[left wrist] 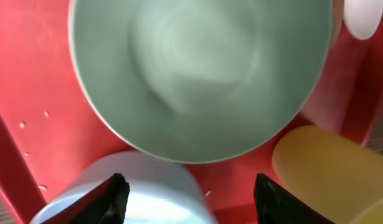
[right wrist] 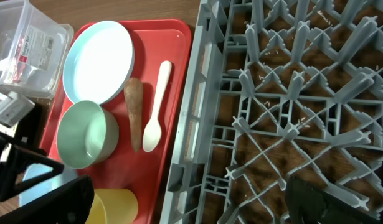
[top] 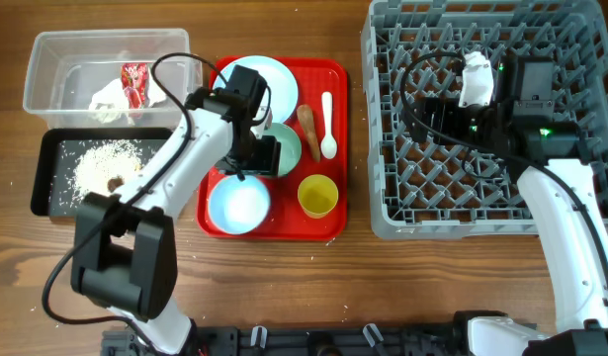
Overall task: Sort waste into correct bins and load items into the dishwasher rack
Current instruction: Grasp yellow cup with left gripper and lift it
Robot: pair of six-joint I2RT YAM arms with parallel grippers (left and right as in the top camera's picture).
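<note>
Brown wood of the counter (top: 383, 287) carries everything we see from overhead. At far left the clear tub (top: 56, 59) holds the red-and-white wrapper (top: 133, 81) and white tissue (top: 108, 99); just below it the black tray (top: 42, 188) holds rice grains (top: 98, 160) and a small brown lump (top: 114, 183). On the red tray (top: 339, 168) in the middle lie the plate (top: 281, 81), the mint bowl (top: 290, 140), the blue bowl (top: 238, 204), the yellow cup (top: 317, 196), the white spoon (top: 327, 124) and, just beside the spoon, the brown stick (top: 308, 121). The left claw (top: 256, 158) hovers over the mint bowl's near edge, between the two bowls. The rack (top: 402, 188) at right is where the right claw (top: 432, 111) hangs, above the pegs, holding nothing.

From the left wrist we look straight down into the mint bowl, with the blue bowl's rim below it and the yellow cup at lower right. Both fingertips (left wrist: 114, 198) stand apart with nothing gripped; a few white grains dot the red tray.

From the right wrist we see the rack's pegs, and beyond its wall the plate, mint bowl, stick, spoon and cup on the red tray. One dark fingertip (right wrist: 312, 199) shows far to the lower right, so we read this claw as spread apart too.
</note>
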